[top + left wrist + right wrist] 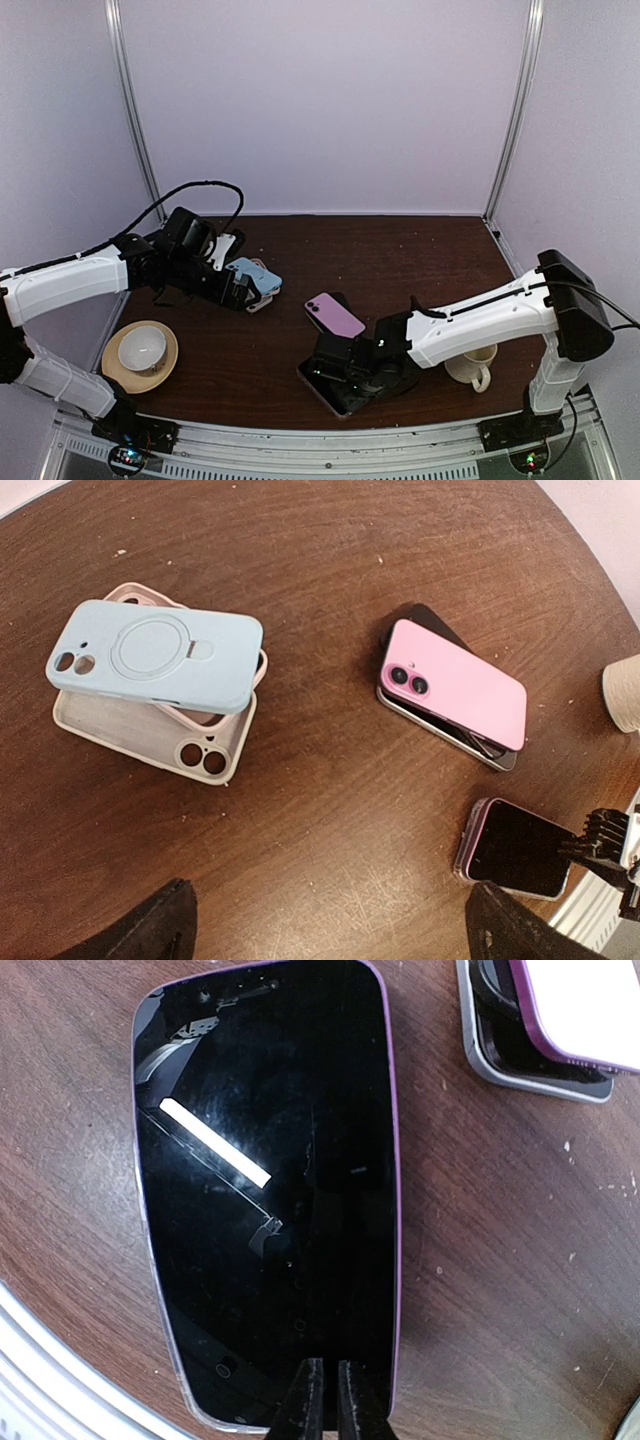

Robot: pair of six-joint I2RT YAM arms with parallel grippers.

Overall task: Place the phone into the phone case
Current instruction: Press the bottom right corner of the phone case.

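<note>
A phone (pixel 265 1190) lies screen up near the table's front edge, its black glass ringed by a purple rim and a clear case edge; it also shows in the left wrist view (pixel 515 848). My right gripper (pixel 327 1400) hangs over the phone's lower end, its two fingers almost touching and nothing between them. A pink phone (pixel 455 690) rests face down on a dark one. Farther left, a light blue phone case (pixel 160 655) is stacked on a pink case and a beige case (pixel 150 735). My left gripper (pixel 330 930) stands wide open above bare wood beside that stack.
A cup (pixel 142 350) on a tan saucer (pixel 110 365) stands at the front left. A white mug (pixel 472 368) sits under the right arm. The table's metal front rail (pixel 40 1380) runs just beyond the phone.
</note>
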